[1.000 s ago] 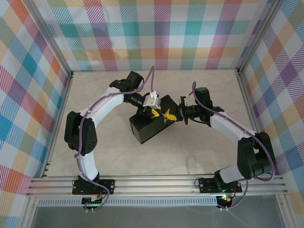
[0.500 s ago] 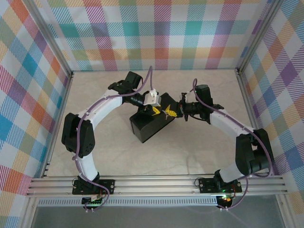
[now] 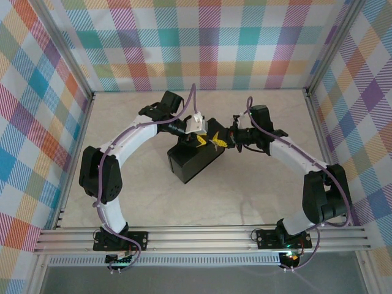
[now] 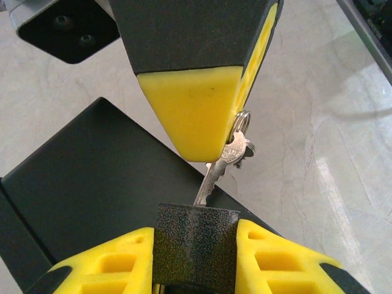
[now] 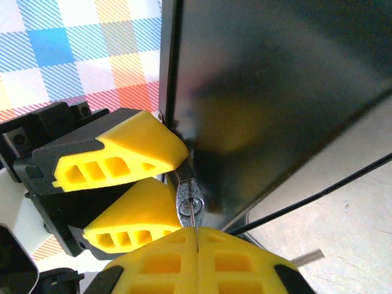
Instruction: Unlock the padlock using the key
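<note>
Both grippers meet above the black box (image 3: 190, 164), which sits around the middle of the tabletop (image 3: 257, 202), a bit nearer the far edge. The left gripper (image 3: 198, 140) has its jaws closed onto the padlock (image 4: 195, 242), a small dark-grey speckled block pinched by its two flat sides, held up over the box lid. Shackle is hidden, can't tell if locked or sprung. The right gripper (image 5: 197, 240) has its fingers pressed together, pinching the key (image 4: 220, 165) by its head; a small ring hangs off the head beside the yellow pad. In the left wrist view the key blade slants down and its tip meets the top edge of the padlock body. It looks entered or about to enter, but the keyhole itself isn't visible, so depth is unclear.

Handling, as a guess: the key is light, thin, stiff and smooth metal, so it can easily swivel or slip between the pads under twist. Best hold is flat across the head, as now, blade left free. The padlock is small, hard, dense for its size and won't deform. Best hold is on the body flanks, leaving keyhole face and shackle end clear, firm enough to resist the turn.

Step in hand looks like seating the key, then the turn
</note>
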`<state>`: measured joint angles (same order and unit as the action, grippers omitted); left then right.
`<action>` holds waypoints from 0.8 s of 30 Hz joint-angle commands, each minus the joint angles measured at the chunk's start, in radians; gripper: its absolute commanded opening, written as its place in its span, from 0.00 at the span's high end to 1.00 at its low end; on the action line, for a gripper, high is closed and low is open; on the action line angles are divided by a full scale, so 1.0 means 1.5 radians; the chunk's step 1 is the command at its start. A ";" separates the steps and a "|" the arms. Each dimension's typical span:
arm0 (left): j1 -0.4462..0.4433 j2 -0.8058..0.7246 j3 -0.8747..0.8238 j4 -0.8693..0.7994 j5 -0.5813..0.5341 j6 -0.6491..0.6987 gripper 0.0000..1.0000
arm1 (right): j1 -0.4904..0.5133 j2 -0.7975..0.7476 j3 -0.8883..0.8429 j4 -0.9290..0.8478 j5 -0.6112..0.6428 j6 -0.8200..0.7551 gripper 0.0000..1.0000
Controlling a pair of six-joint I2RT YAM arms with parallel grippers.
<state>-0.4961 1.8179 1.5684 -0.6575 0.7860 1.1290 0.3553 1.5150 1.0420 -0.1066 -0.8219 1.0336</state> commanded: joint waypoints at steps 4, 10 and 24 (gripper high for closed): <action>-0.061 0.015 -0.037 0.011 0.055 -0.041 0.79 | 0.038 -0.028 0.022 0.103 0.001 -0.027 0.97; -0.046 0.012 -0.054 0.019 0.046 -0.057 0.80 | 0.015 -0.050 -0.016 0.077 0.007 -0.044 0.85; -0.024 0.006 -0.063 0.023 0.049 -0.059 0.81 | -0.013 -0.067 -0.043 0.066 0.001 -0.052 0.84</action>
<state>-0.5110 1.8107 1.5097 -0.5488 0.8520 1.0439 0.3428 1.4624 0.9855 -0.0799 -0.7822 0.9756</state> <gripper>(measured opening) 0.275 0.159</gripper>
